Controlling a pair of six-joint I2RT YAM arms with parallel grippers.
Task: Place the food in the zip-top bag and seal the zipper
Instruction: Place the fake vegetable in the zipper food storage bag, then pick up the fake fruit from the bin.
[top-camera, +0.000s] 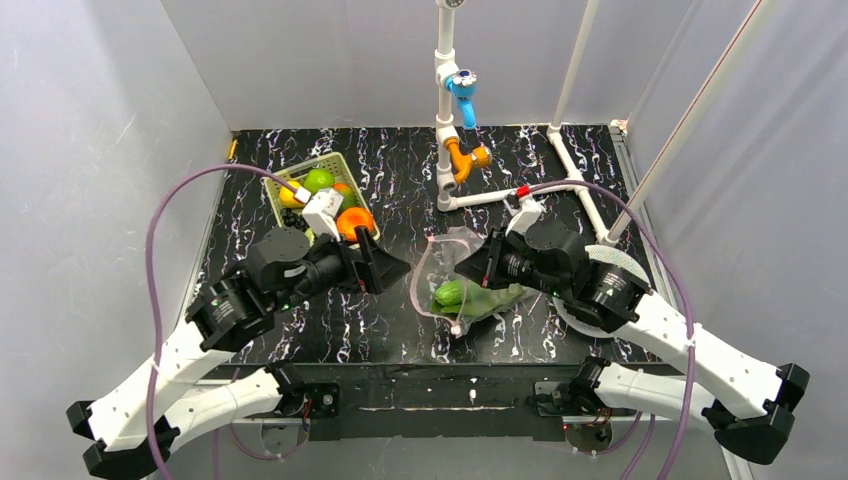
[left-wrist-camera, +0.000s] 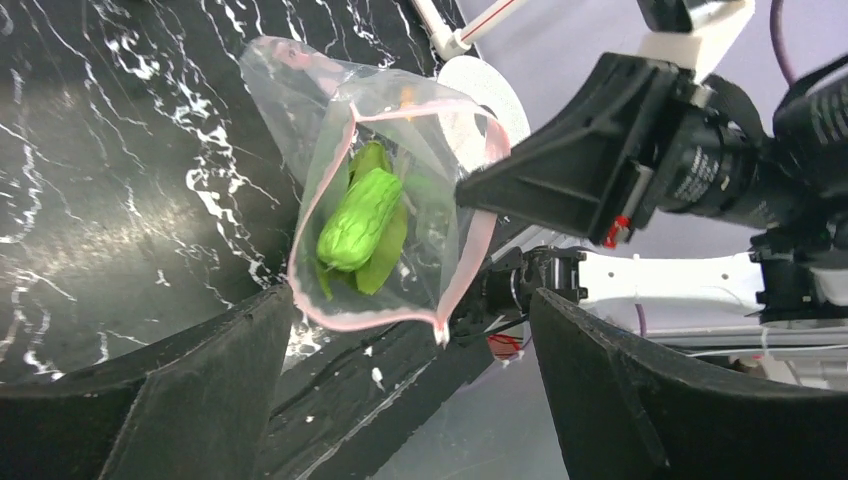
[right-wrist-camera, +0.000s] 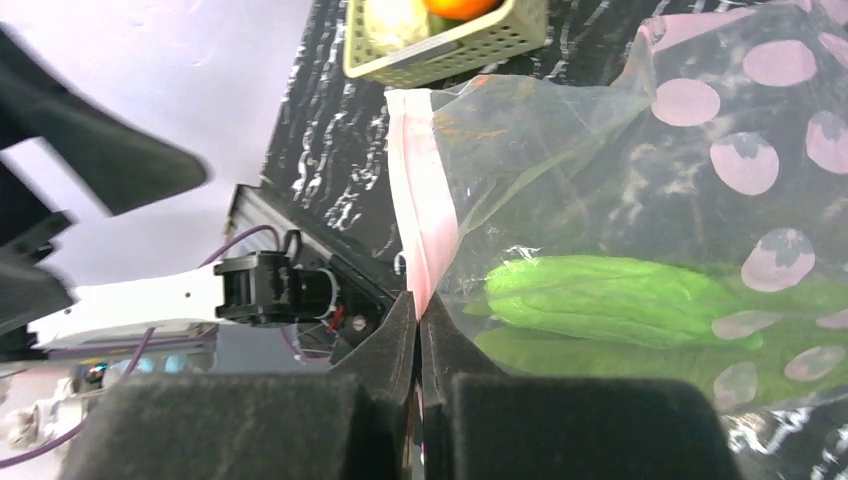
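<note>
green basket (top-camera: 330, 158) left of zip-top bag (top-camera: 440, 262), white pipes (top-camera: 445, 60) behind it

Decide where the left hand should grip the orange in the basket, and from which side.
Grip the orange across its round middle, coming from above. The basket walls and the neighbouring fruit block its sides, while its top lies bare. The left hand, open, is likely nearest.

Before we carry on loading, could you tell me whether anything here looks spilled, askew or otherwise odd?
Nothing stands out. The right fingers pinch the zipper, holding the mouth of the zip-top bag agape; the leafy green lies inside, the other food sits in the basket, and the left fingers are open and empty.
</note>
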